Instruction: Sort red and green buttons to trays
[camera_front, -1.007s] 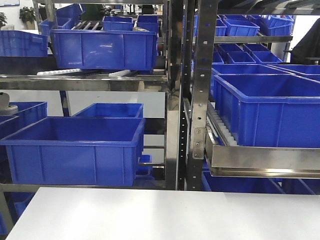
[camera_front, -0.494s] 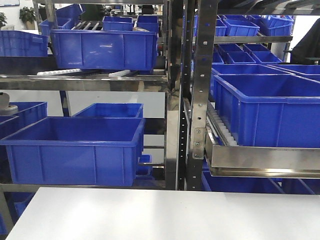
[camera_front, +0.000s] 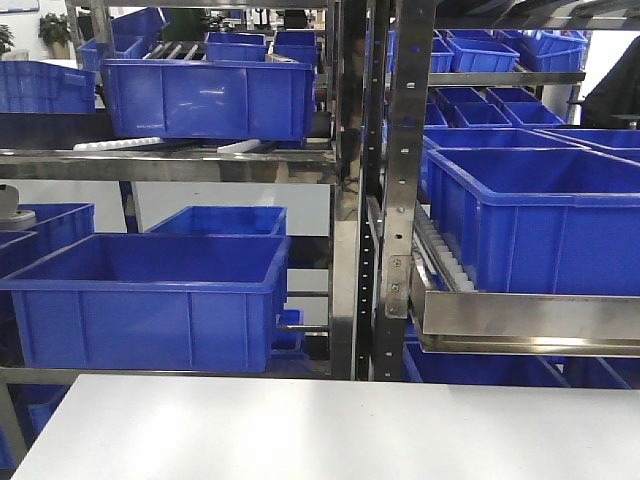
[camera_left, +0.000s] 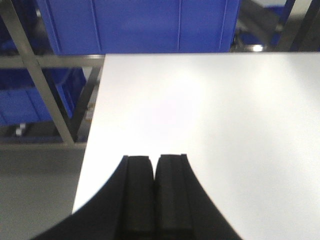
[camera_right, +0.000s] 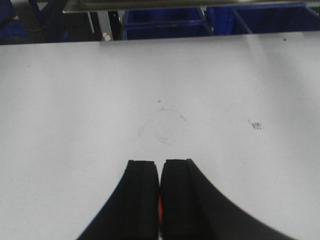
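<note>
The left gripper (camera_left: 155, 160) hangs low over the white table (camera_left: 210, 110) with its two black fingers pressed flat together and nothing between them. Just to its left the tabletop ends at its edge, and past that edge stands a grey steel rack frame (camera_left: 45, 95). Straight ahead of it, beyond the far edge of the table, sits a deep blue crate (camera_left: 140, 25). The front view shows that big crate on the lower left shelf, a steel upright (camera_front: 400, 180) in the middle, and another blue crate on a roller shelf (camera_front: 540, 220) to the right. Further right, the right gripper (camera_right: 160, 162) is also closed, its fingers meeting in a tight seam. Low in that seam a thin red sliver (camera_right: 159, 210) shows, too small for me to say what it is. Just ahead of this gripper the table carries a faint ring-shaped scuff (camera_right: 167, 125), and ahead to its right lies a small dark smudge (camera_right: 256, 125). Where the trays and the buttons are, I cannot tell.
</note>
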